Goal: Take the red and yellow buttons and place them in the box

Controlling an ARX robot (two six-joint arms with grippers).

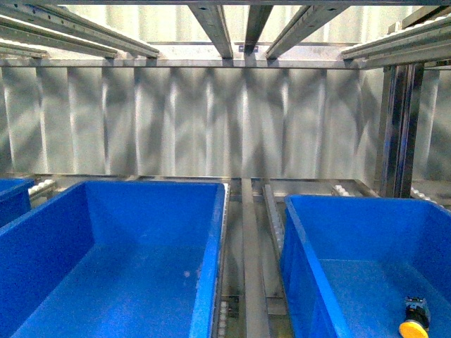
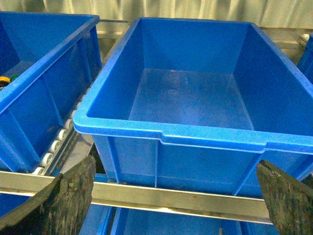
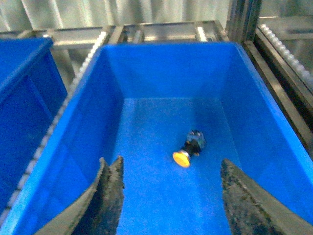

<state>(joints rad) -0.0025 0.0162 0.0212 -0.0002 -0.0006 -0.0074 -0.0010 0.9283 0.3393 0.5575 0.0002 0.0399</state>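
Yellow button point(image 1: 414, 320): domed yellow cap on a stubby dark body with a bluish part, lying on its side on the floor of the right bin point(image 1: 303, 239), at the lower right corner of the front frame, where the frame edge clips the cap. The right wrist view shows it whole, alone on the bin floor and clear of the walls. Box point(image 1: 155, 204): deep bright-blue bin with a thick rim and smooth sloping walls, filling the lower left of the front frame, floor bare. Left gripper point(image 2: 173, 169) hangs before the box's near rim, jaws wide apart. Right gripper point(image 3: 168, 164) hangs over the right bin, jaws wide, the button beyond and between the fingertips — no contact. Only the dark, worn finger pads show; neither arm appears in the front view. A third bin point(image 1: 13, 197) is cut off at the left edge. A small yellow-and-green thing point(image 2: 5, 78) sits in a neighbouring bin in the left wrist view — too clipped to identify. The bins rest on a metal rack with roller rails point(image 1: 275, 218). A pale corrugated wall point(image 1: 211, 120) stands behind, steel rails point(image 1: 218, 28) run overhead, and there is an upright post point(image 1: 398, 127) at right.
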